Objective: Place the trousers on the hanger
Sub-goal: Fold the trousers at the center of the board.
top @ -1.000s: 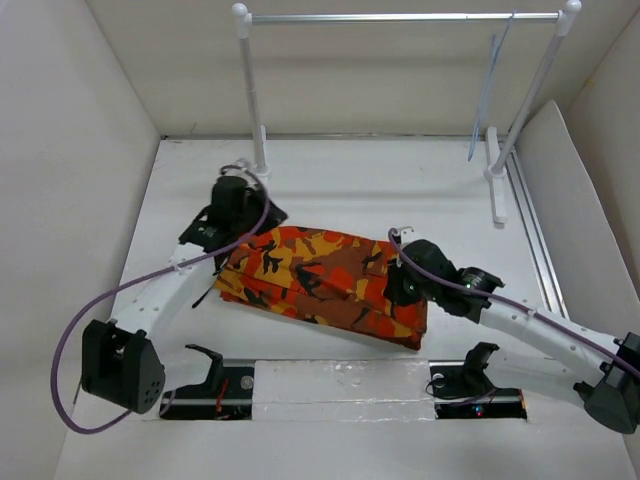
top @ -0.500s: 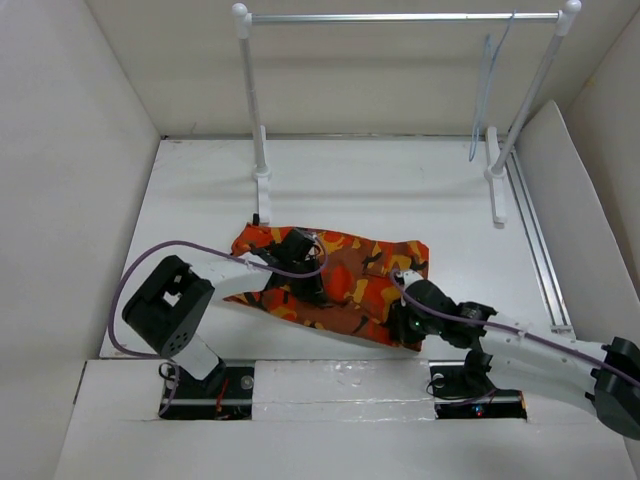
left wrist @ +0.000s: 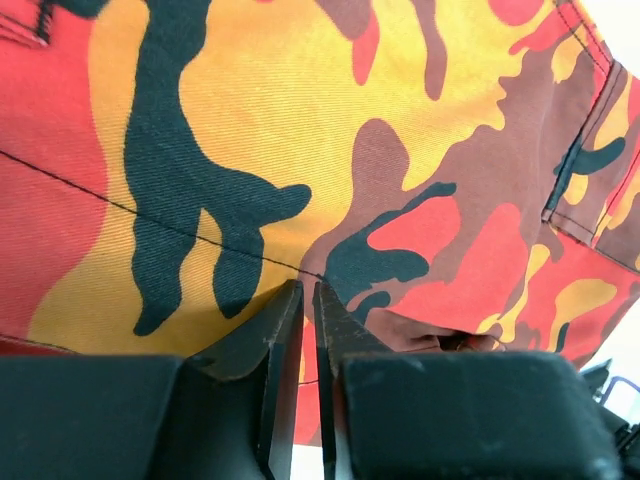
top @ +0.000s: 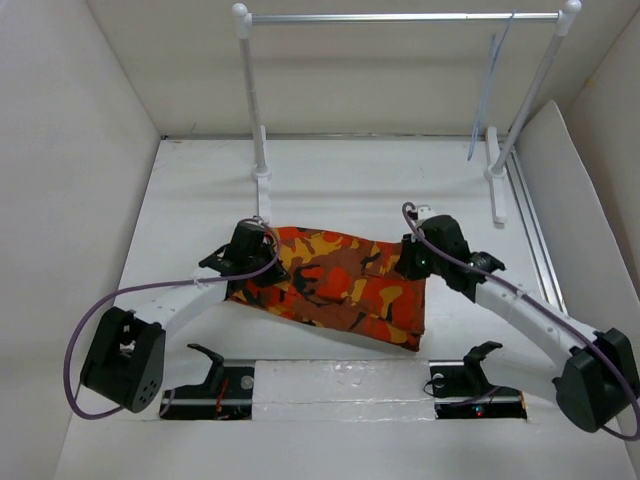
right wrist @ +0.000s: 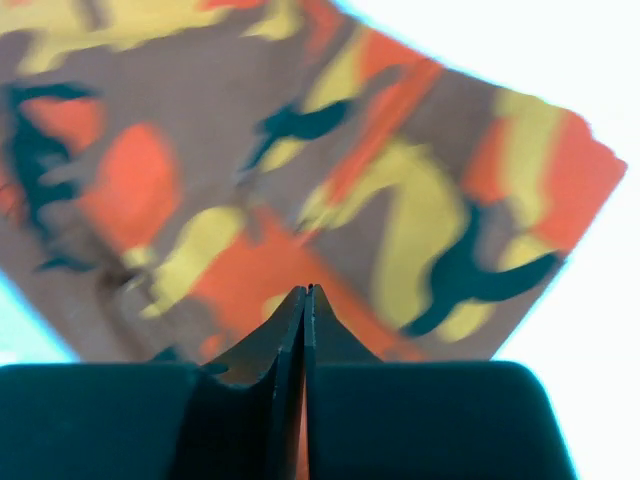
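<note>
Two robot arms reach over a white table (top: 350, 180) toward camouflage trousers (top: 340, 285) that lie folded in a long bundle between them. The cloth is printed in orange, red, yellow, brown and black.

The left pincer (top: 266, 246) sits at the bundle's left end. Seen from the left wrist, the left pincer (left wrist: 308, 290) has its two black fingers drawn almost together, with a sliver of printed cloth showing in the slit between them. The trousers (left wrist: 300, 120) fill everything beyond the tips, and a dark seam line crosses just ahead of them.

The right pincer (top: 411, 264) sits at the bundle's right end, at its far corner. Seen from the right wrist, the right pincer (right wrist: 307, 290) has its fingers pressed flat against each other, holding nothing. The trousers (right wrist: 300, 170) spread out blurred beyond the tips, with one corner off to the right.

A thin pale blue hanger (top: 485, 92) hangs well apart from both pincers. It dangles from the silver bar of a white-posted rack (top: 400, 17) at the far side, nearer the right pincer.
</note>
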Controlling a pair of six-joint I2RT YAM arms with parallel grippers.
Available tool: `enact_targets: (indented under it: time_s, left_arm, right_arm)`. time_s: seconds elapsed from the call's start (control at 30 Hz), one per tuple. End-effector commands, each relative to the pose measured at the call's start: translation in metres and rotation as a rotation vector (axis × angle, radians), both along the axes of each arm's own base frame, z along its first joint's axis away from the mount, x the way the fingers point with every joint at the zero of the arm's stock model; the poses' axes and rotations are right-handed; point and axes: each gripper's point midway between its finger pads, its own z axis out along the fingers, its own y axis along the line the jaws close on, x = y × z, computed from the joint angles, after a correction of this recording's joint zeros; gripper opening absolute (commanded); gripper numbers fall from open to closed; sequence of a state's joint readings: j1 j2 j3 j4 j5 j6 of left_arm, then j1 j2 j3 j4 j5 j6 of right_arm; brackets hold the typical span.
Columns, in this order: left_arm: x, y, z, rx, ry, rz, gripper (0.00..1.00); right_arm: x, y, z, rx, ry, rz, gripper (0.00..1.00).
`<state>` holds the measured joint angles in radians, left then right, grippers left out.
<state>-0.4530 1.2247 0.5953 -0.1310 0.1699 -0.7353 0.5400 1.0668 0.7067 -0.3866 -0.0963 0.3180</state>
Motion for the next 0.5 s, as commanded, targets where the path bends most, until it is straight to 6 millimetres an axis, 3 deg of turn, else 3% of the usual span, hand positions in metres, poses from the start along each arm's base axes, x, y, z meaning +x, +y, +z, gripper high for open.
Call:
enact_targets:
  time_s: [0.0,0.1,0.17,0.2,0.27,0.3,0.37,0.4,0.47]
  left_arm:
    - [0.011,0.003,0.019,0.031,-0.061,-0.009,0.07]
    - [0.027,0.004,0.031,0.05,-0.116,0.011,0.08]
    - [0.036,0.005,0.033,0.046,-0.133,0.032,0.08]
    - [0.042,0.006,0.033,0.019,-0.133,0.06,0.08]
    - [0.046,0.014,0.017,0.01,-0.089,0.103,0.08]
    - [0.055,0.031,0.011,0.021,-0.086,0.171,0.08]
    - [0.057,0.057,-0.013,0.047,-0.031,0.252,0.07]
    - [0.062,0.082,-0.02,0.051,-0.011,0.329,0.07]
    - [0.057,0.108,-0.036,0.059,0.046,0.397,0.06]
  right_arm:
    - [0.044,-0.03,-0.001,-0.06,-0.081,-0.091,0.03]
    - [0.062,-0.053,-0.036,-0.047,0.004,-0.172,0.01]
    - [0.069,-0.057,-0.056,-0.052,0.043,-0.183,0.01]
    - [0.077,-0.053,-0.072,-0.043,0.07,-0.166,0.01]
    - [0.089,-0.045,-0.086,-0.043,0.078,-0.122,0.0]
    - [0.103,-0.041,-0.095,-0.047,0.091,-0.113,0.0]
    - [0.118,-0.036,-0.099,-0.057,0.079,-0.088,0.0]
    - [0.13,-0.031,-0.098,-0.062,0.065,-0.083,0.0]
    - [0.14,-0.026,-0.088,-0.063,0.032,-0.073,0.0]
